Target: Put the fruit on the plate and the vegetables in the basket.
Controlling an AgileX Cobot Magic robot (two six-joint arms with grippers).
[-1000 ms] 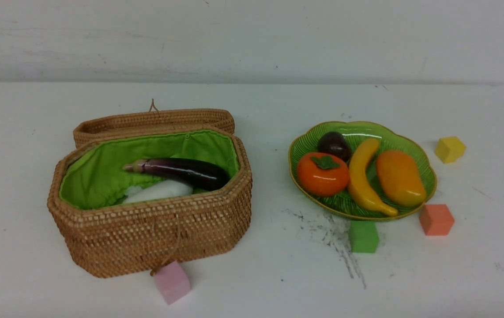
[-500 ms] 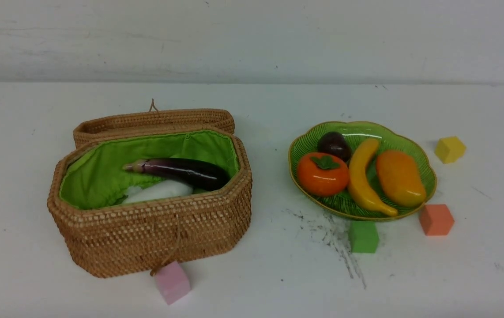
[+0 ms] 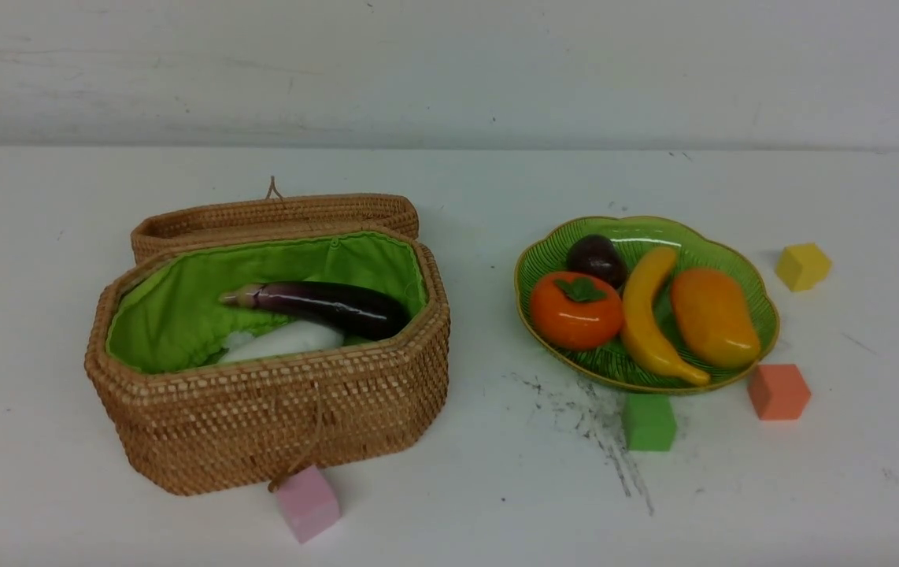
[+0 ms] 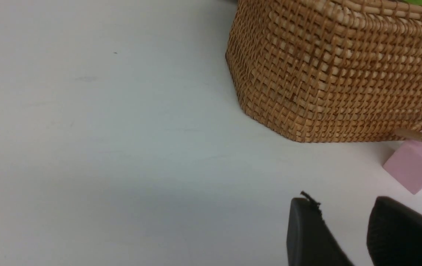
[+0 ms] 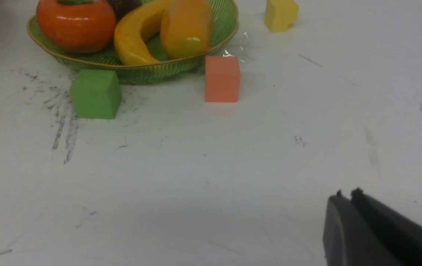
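Note:
The green plate (image 3: 741, 268) at the right holds a persimmon (image 3: 575, 311), a banana (image 3: 642, 315), a mango (image 3: 713, 315) and a dark mangosteen (image 3: 596, 258). The open woven basket (image 3: 276, 417) at the left holds a purple eggplant (image 3: 331, 305) and a white vegetable (image 3: 284, 340). No pepper shows. Neither arm appears in the front view. In the left wrist view my left gripper (image 4: 344, 207) is open and empty, low over the table beside the basket (image 4: 336, 74). In the right wrist view my right gripper (image 5: 347, 195) is shut on nothing, well back from the plate (image 5: 159, 68).
Foam cubes lie about: pink (image 3: 308, 502) at the basket's front, green (image 3: 648, 421) and orange (image 3: 778, 391) at the plate's near edge, yellow (image 3: 802, 266) to its right. The basket's lid (image 3: 276, 216) lies open behind it. Dark scuffs (image 3: 599, 425) mark the table.

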